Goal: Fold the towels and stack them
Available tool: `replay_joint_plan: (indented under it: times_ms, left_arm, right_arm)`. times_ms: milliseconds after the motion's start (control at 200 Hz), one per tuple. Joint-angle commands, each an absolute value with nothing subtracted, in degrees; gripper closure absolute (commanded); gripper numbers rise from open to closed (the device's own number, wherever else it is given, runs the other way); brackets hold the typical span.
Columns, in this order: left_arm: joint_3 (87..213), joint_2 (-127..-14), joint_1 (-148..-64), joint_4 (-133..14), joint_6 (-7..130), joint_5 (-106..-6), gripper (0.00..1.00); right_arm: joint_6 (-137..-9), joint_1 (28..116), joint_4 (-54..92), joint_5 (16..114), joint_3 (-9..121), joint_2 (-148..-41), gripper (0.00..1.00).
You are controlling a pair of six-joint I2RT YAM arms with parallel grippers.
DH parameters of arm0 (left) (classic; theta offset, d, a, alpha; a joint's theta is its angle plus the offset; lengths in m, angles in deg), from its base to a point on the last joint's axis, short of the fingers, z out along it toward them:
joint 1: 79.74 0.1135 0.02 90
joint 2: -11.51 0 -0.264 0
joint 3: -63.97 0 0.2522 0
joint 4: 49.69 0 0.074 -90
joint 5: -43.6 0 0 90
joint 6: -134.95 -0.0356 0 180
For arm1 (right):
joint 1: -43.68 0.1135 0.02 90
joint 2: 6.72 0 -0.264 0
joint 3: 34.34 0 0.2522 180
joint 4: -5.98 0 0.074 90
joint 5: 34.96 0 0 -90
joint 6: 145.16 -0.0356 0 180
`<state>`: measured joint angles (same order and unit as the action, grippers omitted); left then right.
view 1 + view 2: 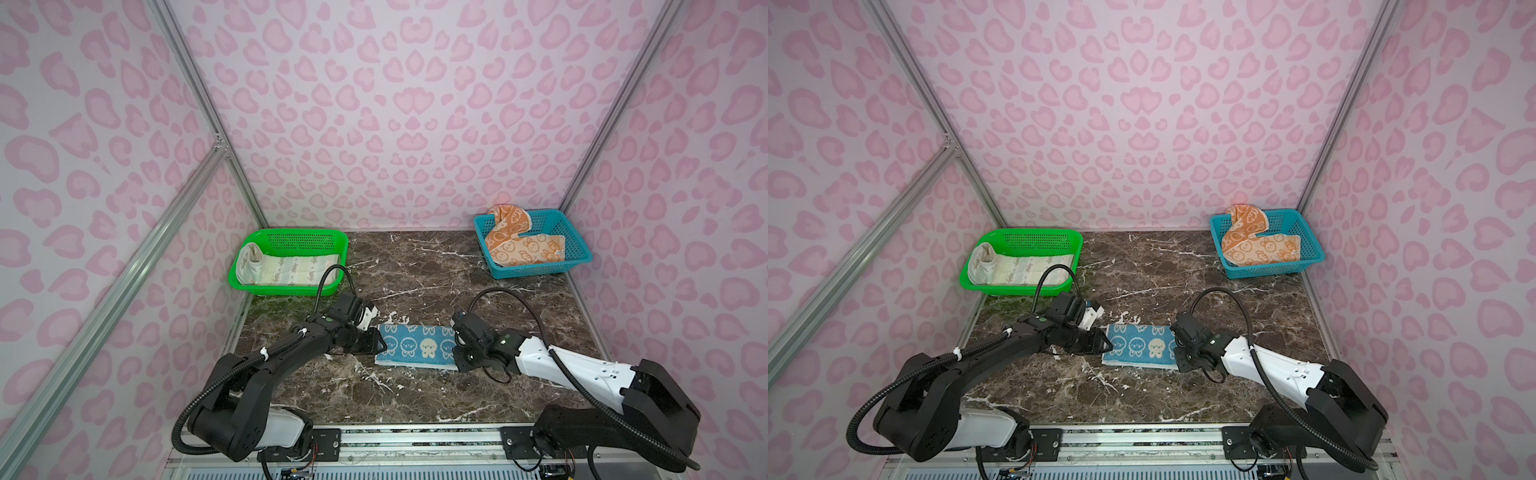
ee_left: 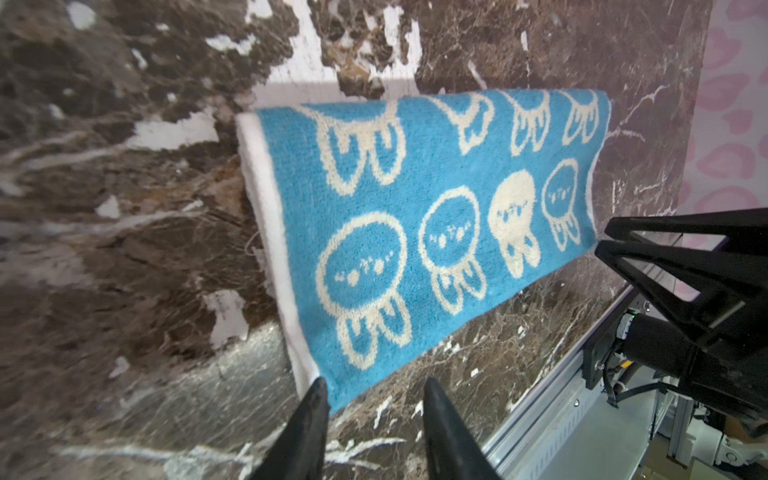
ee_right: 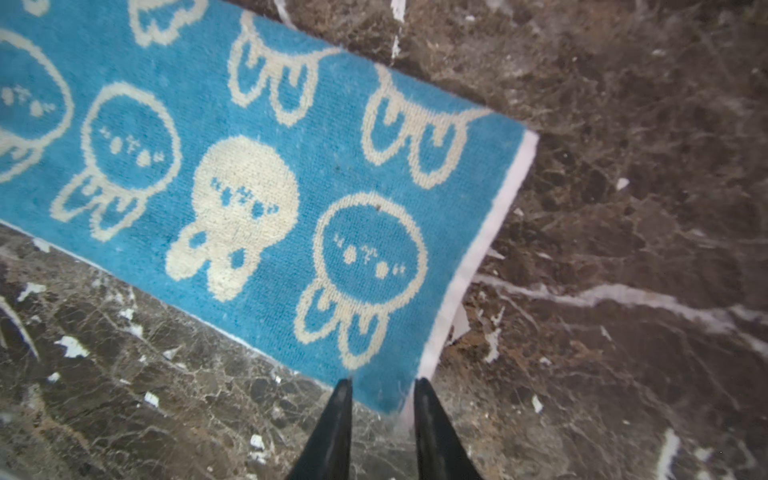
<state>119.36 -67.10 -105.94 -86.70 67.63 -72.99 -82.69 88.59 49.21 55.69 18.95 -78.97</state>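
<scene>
Blue towel point(image 1: 415, 347) is found low in the centre of both top views. It lies flat on the bench point(image 1: 415, 270) as a long doubled strip, with a white hem showing at each short end.

Left pincer point(image 2: 376, 388) is seen narrowly parted at one near corner of the strip. Bare bench shows between the tips, and nothing is held.

Right pincer point(image 3: 382, 386) is likewise narrowly parted at the opposite near corner. The cloth edge lies flat between the tips and is not lifted or pinched.

White towel point(image 1: 286, 270) is noted in the green basket point(image 1: 286, 239) at centre left, one end rolled up against the wall. Orange towel point(image 1: 523, 249) is heaped loosely in the blue basket point(image 1: 544, 216) at centre right.

Step in hand, as judged: the lengthwise fold of the blue towel is laid down and let go.

Next move, as judged: a crosswise fold is called for. One short end is to be gripped through both layers, carried over to the other end, and the hems matched. A low, level carry is wanted so that the layers are not dragged apart. Stacking is not yet begun.
</scene>
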Motion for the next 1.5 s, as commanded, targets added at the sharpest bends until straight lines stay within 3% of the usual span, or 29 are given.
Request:
replay_joint_plan:
  times_ms: [0, 225, 305, 340, 390, 595, 675, 715, 770, 900, 1175, 1495]
  left_arm:
    - [121.53, -66.37, -105.87, -88.35, 67.30, -72.26, 0.59]
    - [124.41, -69.27, -105.86, -88.20, 68.88, -72.34, 0.58]
    - [124.30, -66.60, -105.85, -85.67, 70.78, -69.56, 0.58]
    - [123.47, -63.95, -105.80, -82.86, 72.14, -68.18, 0.52]
    - [122.86, -60.08, -105.76, -79.89, 72.95, -66.13, 0.45]
    - [126.45, -51.14, -104.66, -82.12, 70.97, -58.16, 0.31]
    - [126.06, -49.01, -102.85, -82.96, 72.11, -57.26, 0.18]
    - [125.00, -47.81, -101.54, -82.95, 73.24, -57.29, 0.01]
    - [123.25, -46.08, -99.57, -82.47, 74.57, -57.72, 0.03]
    - [120.45, -42.51, -96.37, -83.65, 75.19, -57.60, 0.03]
    - [115.43, -36.58, -92.51, -85.63, 77.64, -56.17, 0.03]
    - [115.27, -40.10, -91.06, -85.25, 75.64, -62.67, 0.03]
  right_arm:
    - [-82.94, 88.77, 49.61, 55.02, 18.45, -76.26, 0.63]
    - [-78.85, 90.09, 45.43, 58.99, 19.37, -75.40, 0.51]
    - [-75.99, 93.37, 44.53, 55.67, 20.44, -75.86, 0.38]
    - [-74.43, 94.64, 43.75, 54.78, 20.88, -76.07, 0.28]
    - [-72.05, 96.14, 42.23, 54.26, 21.39, -76.46, 0.24]
    - [-61.82, 100.26, 40.50, 53.63, 25.87, -83.24, 0.18]
    - [-58.20, 101.91, 39.72, 52.32, 27.80, -87.53, 0.18]
    - [-56.65, 102.70, 39.19, 51.77, 28.68, -89.77, 0.18]
    - [-54.92, 103.48, 38.93, 51.31, 30.31, -92.97, 0.17]
    - [-52.43, 104.31, 37.91, 50.74, 33.61, -100.75, 0.19]
    - [-50.34, 104.33, 39.89, 51.53, 40.02, -110.96, 0.34]
    - [-50.54, 103.19, 41.27, 51.48, 40.34, -115.00, 0.62]
